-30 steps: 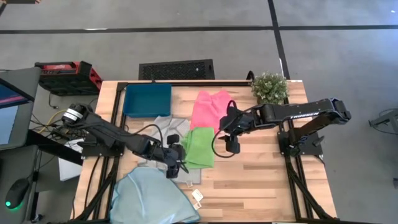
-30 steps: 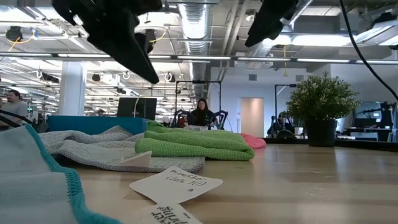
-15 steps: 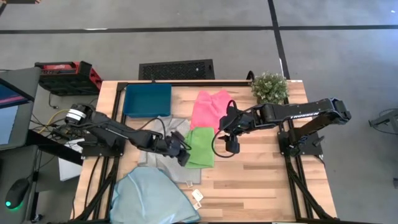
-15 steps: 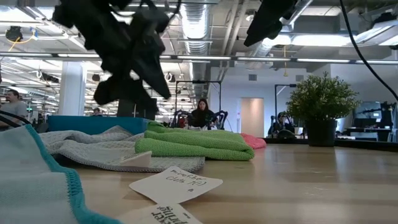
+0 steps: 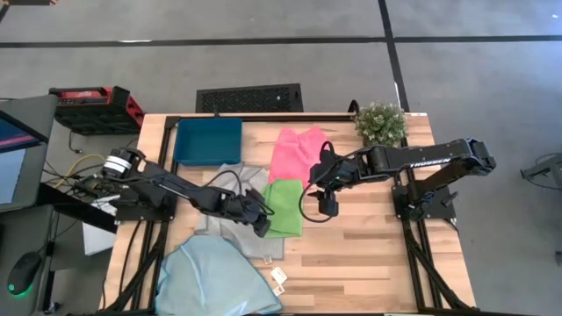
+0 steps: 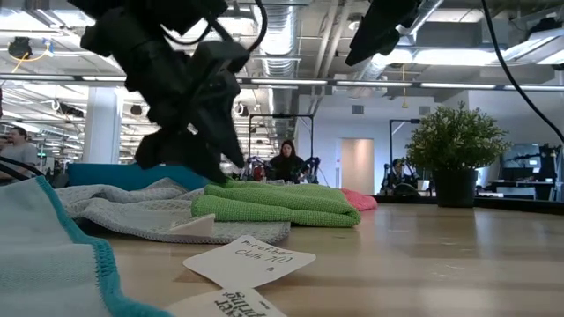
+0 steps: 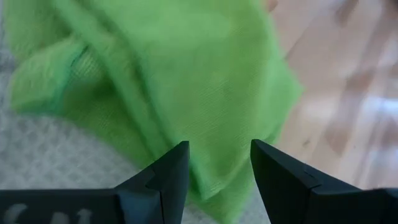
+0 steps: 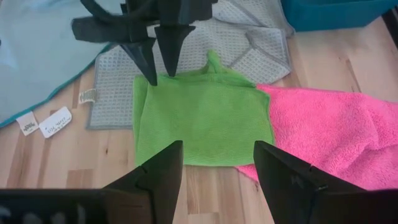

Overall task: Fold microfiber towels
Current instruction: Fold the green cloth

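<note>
The folded bright green towel (image 5: 283, 207) lies at mid table; its left edge overlaps the pale grey towel (image 5: 230, 188). The pink towel (image 5: 297, 153) lies just beyond it, and the light blue towel (image 5: 215, 276) is spread at the near left edge. My left gripper (image 5: 261, 224) is open and points down at the green towel's near left edge, also seen in the left wrist view (image 7: 217, 149) and the low view (image 6: 216, 167). My right gripper (image 5: 327, 208) is open and empty, held above the table just right of the green towel (image 8: 202, 121). My left gripper's open fingertips (image 8: 151, 79) stand right at the green towel's left edge (image 8: 142, 93), coming from above. I cannot tell whether they touch the cloth. The towel lies flat on the table and on the grey towel.
A dark teal tray (image 5: 208, 140) stands at the far left and a potted plant (image 5: 380, 123) at the far right corner. Paper tags (image 5: 279, 278) lie near the front edge. Bare wood shows on the table's right half (image 5: 378, 254).
My left gripper has barely moved across the table, staying by the green towel. It has come down until its fingertips stand at the towel's left edge. The towels and my right gripper have stayed put.
</note>
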